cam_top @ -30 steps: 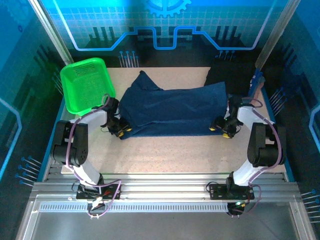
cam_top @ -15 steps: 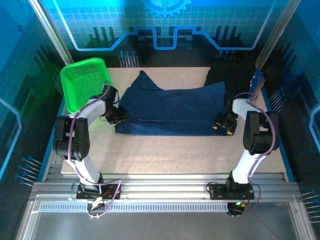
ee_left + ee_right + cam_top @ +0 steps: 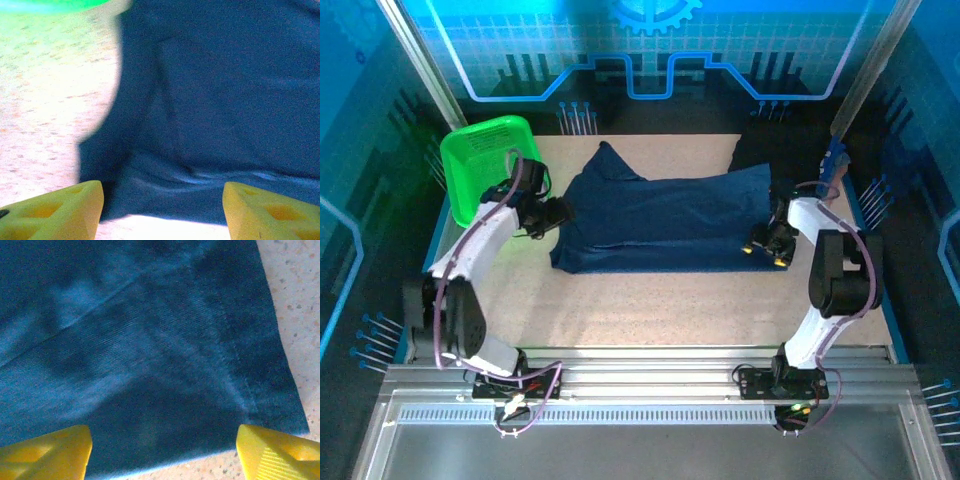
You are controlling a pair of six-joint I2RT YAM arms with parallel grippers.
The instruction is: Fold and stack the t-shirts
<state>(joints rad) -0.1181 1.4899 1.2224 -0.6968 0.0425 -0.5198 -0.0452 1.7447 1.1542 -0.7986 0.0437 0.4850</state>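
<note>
A navy-blue t-shirt [image 3: 665, 220] lies folded into a wide band across the middle of the table, with a sleeve sticking out at its back left. My left gripper [image 3: 558, 214] is at the shirt's left edge, open. In the left wrist view its yellow fingers [image 3: 55, 210] stand wide apart, and the left gripper [image 3: 162, 202] has the shirt [image 3: 225, 100] just beyond it. My right gripper [image 3: 764, 240] is open at the shirt's front right corner. In the right wrist view the right gripper [image 3: 162, 447] hovers over the hem [image 3: 150, 390]. No print shows.
The bright green mesh basket [image 3: 485, 168] stands at the back left, close behind my left arm. A dark cloth heap [image 3: 775, 150] lies at the back right corner. Bare speckled tabletop [image 3: 660, 305] stretches in front of the shirt.
My left gripper has moved back along the shirt's left edge, towards the basket. The shirt's front edge is about where it was. My right gripper has barely moved.
</note>
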